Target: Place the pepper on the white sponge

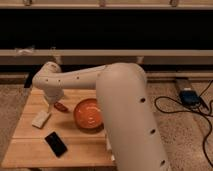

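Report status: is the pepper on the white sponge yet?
Done: nothing yet. The pepper lies on the table beside the orange bowl, off the white sponge. In hand: the open claw hangs right by the pepper. Left: grasp, carry, place.

Lighting dimly and warmly from above, gleaming softly on the white arm [125, 100], shading the gripper [51, 104] low over the left of the wooden table [30, 145], leaving the background band [105, 30] black.
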Tool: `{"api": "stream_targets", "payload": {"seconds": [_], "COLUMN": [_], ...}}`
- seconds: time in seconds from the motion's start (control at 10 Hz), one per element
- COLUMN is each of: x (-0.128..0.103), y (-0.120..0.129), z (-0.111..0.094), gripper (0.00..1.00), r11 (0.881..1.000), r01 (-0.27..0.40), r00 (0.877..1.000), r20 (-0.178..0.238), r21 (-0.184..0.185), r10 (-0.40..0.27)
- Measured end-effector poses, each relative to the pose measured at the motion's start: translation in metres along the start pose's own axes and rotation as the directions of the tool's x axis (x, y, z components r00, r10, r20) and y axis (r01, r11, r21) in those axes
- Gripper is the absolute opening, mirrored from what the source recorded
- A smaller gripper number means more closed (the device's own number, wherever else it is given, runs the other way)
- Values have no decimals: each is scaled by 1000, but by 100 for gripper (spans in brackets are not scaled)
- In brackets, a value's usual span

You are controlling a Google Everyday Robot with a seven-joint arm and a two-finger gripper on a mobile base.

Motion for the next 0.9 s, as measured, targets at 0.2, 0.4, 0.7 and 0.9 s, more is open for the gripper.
{"api": "stream_targets", "payload": {"seconds": [0.2, 0.4, 0.7, 0.9], "x": [12, 23, 44, 46], "y": [3, 3, -6, 1], "z": [19, 31, 53, 63], "gripper": [80, 80, 80, 80], "r11": [998, 996, 988, 988], "r01": [56, 87, 152, 152], "r00": [998, 996, 986, 984], "r20": [2, 14, 58, 88], "r21": [18, 30, 32, 23], "r10": [-56, -88, -154, -153]}}
